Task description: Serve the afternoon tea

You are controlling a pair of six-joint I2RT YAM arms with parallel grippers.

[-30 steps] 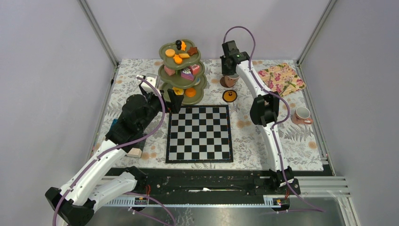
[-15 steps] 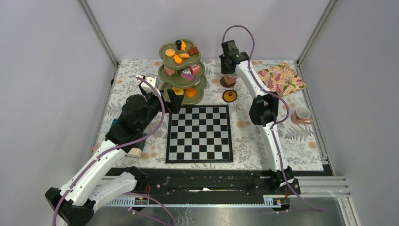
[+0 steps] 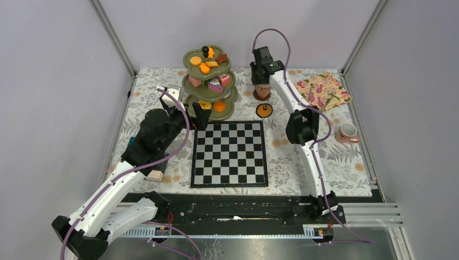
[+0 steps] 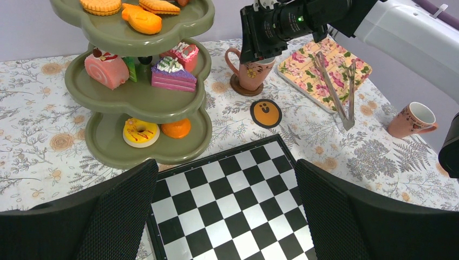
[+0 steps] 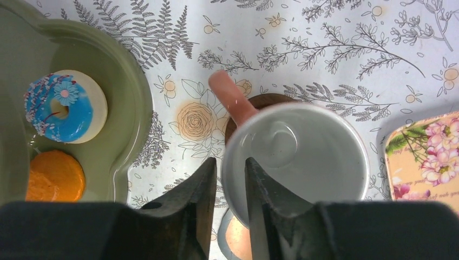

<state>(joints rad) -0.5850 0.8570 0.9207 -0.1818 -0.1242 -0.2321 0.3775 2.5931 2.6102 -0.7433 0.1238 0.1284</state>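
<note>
Left gripper (image 4: 225, 168), jaws wide apart, holding nothing, poised at the far left corner of the chessboard (image 3: 230, 153), facing the stand. Olive-green three-tier stand (image 4: 135, 103), upright, just beyond that gripper. Top tier: orange biscuits (image 4: 100, 5). Middle tier: pink roll (image 4: 105, 70), two cake slices (image 4: 170, 76). Bottom tier: yellow doughnut (image 4: 141, 132), orange pastry (image 4: 176, 128), blue-iced doughnut (image 5: 65, 105). Floral cup (image 5: 303, 157), empty, upright over a brown coaster (image 4: 242, 91), just right of the stand, handle pointing toward the stand. Right gripper (image 5: 231, 162) directly above, astride the cup wall beside the handle, one finger inside the rim and one outside, now opening from a narrow pinch on it. Cup resting on the brown coaster. Right gripper the nearer by far, left gripper well apart from this cup. Smiley-face coaster (image 3: 263, 110), bare, just on the near side of the cup, judged a likely short carry. Flowered tray (image 4: 303, 62) further right, metal tongs (image 4: 338, 92) lying on it. Second cup (image 3: 347, 131), apparently empty, far right, untouched, handle to the right.
</note>
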